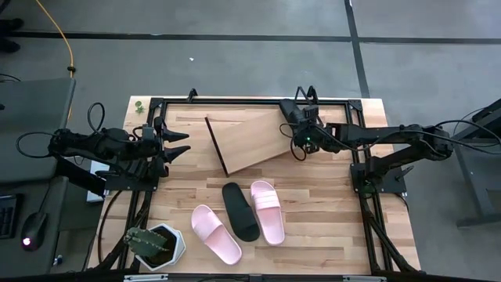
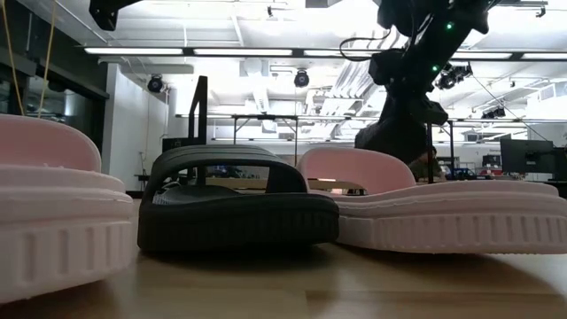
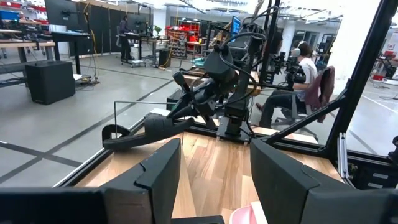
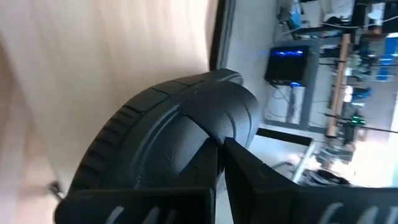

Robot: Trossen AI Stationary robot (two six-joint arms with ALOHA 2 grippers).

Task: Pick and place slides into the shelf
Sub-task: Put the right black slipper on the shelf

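While the right gripper (image 1: 291,119) reaches over the far right end of the shelf (image 1: 246,141), we can barely pick out from above what it carries: the arm's own dark body covers it. Its wrist view settles the matter, showing the dark fingers (image 4: 249,171) pinched tight on the ribbed sole of a black slide (image 4: 168,143), which fills most of that picture with the pale shelf board behind it. From the left wrist view we see this same slide (image 3: 146,127) hanging from the gripper above the board, its toe end pointing away from the arm.

On the desk (image 1: 329,235) in front of the shelf lie three more slides: a pink slide (image 1: 216,233) nearest the left arm, a second black slide (image 1: 240,210) in the middle, and another pink slide (image 1: 266,211) just beside it on the right. In the low view these three crowd the frame and hide the shelf almost entirely; the left pink one is cut off by the picture's edge.

The left gripper (image 1: 182,146) hangs at the left side of the desk, apart from the shelf, its fingers partly open and holding nothing. A potted cactus (image 1: 153,244) stands at the near left corner. Beyond the desk, a person (image 3: 298,74) sits at a workstation, partly hidden by the frame posts.
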